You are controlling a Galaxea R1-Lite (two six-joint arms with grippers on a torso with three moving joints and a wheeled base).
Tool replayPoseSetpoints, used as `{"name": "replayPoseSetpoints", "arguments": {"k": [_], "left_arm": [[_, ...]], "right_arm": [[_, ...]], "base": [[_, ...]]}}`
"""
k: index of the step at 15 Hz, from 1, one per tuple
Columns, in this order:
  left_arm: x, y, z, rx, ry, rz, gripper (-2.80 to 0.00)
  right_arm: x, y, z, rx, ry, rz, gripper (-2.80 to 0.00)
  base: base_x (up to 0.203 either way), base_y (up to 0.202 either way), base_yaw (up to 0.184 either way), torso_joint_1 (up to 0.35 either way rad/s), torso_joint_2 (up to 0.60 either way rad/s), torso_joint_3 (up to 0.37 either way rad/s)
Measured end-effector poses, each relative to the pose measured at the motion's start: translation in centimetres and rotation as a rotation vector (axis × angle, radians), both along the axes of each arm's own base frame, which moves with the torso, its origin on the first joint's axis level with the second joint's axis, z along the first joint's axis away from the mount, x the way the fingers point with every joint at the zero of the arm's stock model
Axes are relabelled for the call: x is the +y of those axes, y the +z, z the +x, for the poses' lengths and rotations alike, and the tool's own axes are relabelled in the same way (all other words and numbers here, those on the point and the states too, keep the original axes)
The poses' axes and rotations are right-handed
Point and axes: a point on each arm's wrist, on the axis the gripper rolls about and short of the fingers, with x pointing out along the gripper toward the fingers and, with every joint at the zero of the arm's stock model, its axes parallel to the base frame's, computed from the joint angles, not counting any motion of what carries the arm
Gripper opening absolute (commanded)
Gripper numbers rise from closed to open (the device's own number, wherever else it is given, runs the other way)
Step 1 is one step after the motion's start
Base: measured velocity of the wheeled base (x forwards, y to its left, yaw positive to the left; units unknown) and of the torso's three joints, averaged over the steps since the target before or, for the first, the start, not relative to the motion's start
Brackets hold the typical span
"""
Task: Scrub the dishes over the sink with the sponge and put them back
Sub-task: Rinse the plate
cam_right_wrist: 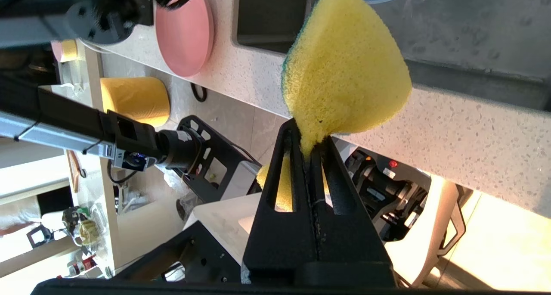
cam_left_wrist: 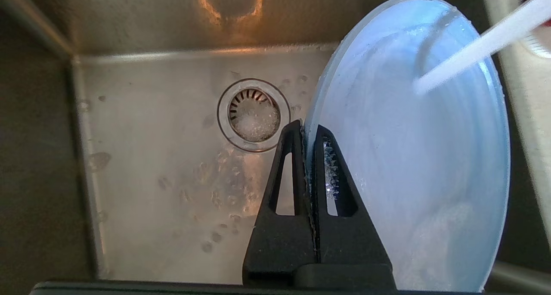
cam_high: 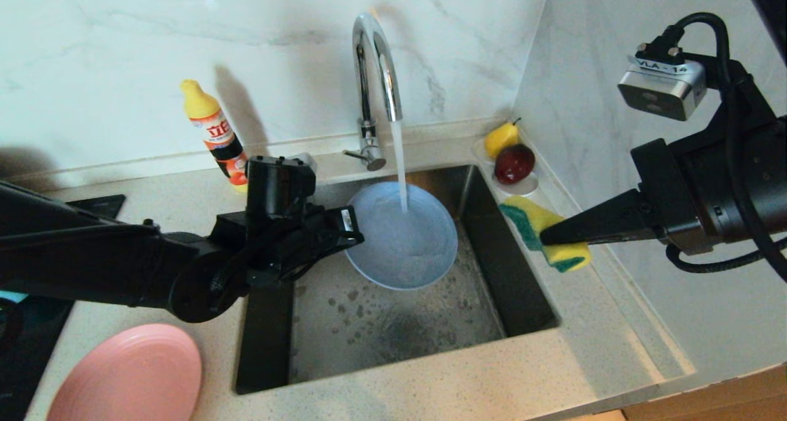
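1. Jaws on my left gripper (cam_left_wrist: 306, 133) are clamped on the rim of the grey-blue plate (cam_high: 403, 236); right gripper (cam_high: 550, 236) is pinched shut on one end of the sponge (cam_high: 544, 232).
2. Landmark = sink (cam_high: 522, 304). Left of it, on the counter: pink plate (cam_high: 129, 375), untouched. Behind its left corner: soap bottle (cam_high: 215, 135).
3. Over the sink, rear half: grey-blue plate held tilted, face up under the tap stream (cam_high: 399, 163).
4. Right of the sink, just past its rim: sponge hanging off my right jaws, long axis pointing toward the basin, yellow foam up, green layer underneath.
5. Key relation: plate lies left of the sponge, apart, only the sink's right wall between. My guess: left arm brings the plate to the sponge while right stays nearly still.
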Motion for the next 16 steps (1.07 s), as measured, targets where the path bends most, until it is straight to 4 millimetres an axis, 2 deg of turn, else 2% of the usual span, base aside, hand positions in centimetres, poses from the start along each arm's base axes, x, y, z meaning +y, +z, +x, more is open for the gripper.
{"name": "replayPoseSetpoints", "arguments": {"k": [7,13,16], "left_arm": [[-1.4,-1.9,1.5,0.032,-0.014,0.024,-2.80],[-3.5,-3.5,1.2,0.059,-0.055,0.053,-2.80],[-3.9,-4.0,1.1,0.067,-0.047,0.065,-2.80]], "right_arm": [[-0.1,-0.4,-0.2,0.009,0.002,-0.011,-2.80],[0.0,-0.9,0.0,0.025,0.004,-0.023,-2.80],[0.0,-1.2,0.0,0.033,0.004,-0.028,-2.80]], "base": [[0.000,0.000,0.000,0.000,0.00,0.000],[0.000,0.000,0.000,0.000,0.00,0.000],[0.000,0.000,0.000,0.000,0.00,0.000]]}}
